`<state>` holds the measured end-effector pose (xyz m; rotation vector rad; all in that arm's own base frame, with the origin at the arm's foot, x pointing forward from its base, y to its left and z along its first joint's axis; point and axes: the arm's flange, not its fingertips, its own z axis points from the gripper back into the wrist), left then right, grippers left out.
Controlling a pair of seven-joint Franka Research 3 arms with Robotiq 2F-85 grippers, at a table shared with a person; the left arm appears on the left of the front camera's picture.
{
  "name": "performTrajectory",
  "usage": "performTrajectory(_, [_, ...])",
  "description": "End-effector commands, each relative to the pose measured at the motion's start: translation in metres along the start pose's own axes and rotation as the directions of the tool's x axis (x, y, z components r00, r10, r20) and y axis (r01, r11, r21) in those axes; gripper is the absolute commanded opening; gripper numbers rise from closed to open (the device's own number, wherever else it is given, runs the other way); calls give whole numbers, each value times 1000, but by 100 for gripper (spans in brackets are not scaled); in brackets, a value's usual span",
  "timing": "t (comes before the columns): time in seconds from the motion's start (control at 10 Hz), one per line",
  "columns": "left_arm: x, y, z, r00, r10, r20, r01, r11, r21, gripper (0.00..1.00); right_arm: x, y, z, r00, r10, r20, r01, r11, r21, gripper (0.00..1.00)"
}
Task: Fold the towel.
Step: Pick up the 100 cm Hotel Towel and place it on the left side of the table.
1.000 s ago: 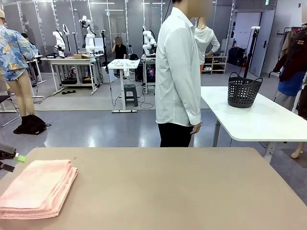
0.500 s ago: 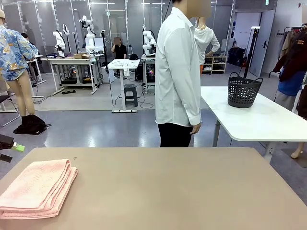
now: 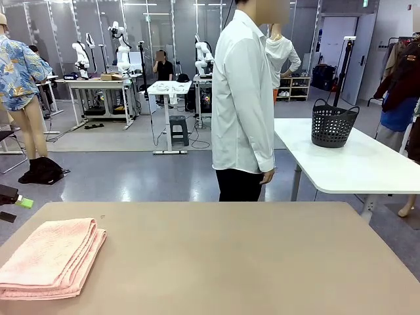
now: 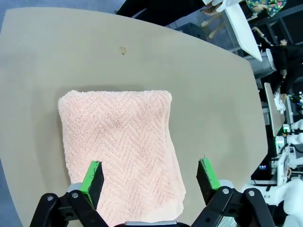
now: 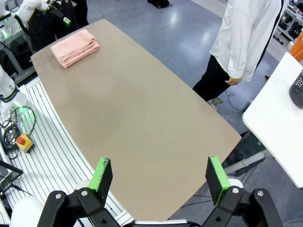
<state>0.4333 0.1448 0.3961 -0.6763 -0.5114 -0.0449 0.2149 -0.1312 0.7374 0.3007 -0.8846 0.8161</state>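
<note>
The towel [image 3: 51,257] is seen folded into a thick pink stack, lying flat on the bench [image 3: 230,262] near its left edge, on the robot's side. The left gripper [image 4: 150,176] is held above the towel with its jaws wide apart and nothing between them. The right gripper [image 5: 160,178] is held high over the bench, well apart from the towel [image 5: 75,47], and its jaws are wide apart too.

The folded towel [image 3: 51,257] is laid at the near left of the table [image 3: 249,262]. A person [image 3: 244,98] is placed behind its far edge, a basket [image 3: 333,123] farther right behind.
</note>
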Motion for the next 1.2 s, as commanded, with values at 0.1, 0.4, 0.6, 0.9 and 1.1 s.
performTrajectory(0.1, [2,0,1,1000,-3,2,3,1000,4,100,0,0,1,1000,-3,-1,3,1000,2,100])
performTrajectory(0.4, [2,0,1,1000,-3,2,3,1000,4,100,0,0,1,1000,-3,-1,3,1000,2,100])
performTrajectory(0.6, [2,0,1,1000,-3,2,3,1000,4,100,0,0,1,1000,-3,-1,3,1000,2,100])
performTrajectory(0.9, [2,0,1,1000,-3,2,3,1000,4,100,0,0,1,1000,-3,-1,3,1000,2,100])
performTrajectory(1.1, [2,0,1,1000,-3,2,3,1000,4,100,0,0,1,1000,-3,-1,3,1000,2,100])
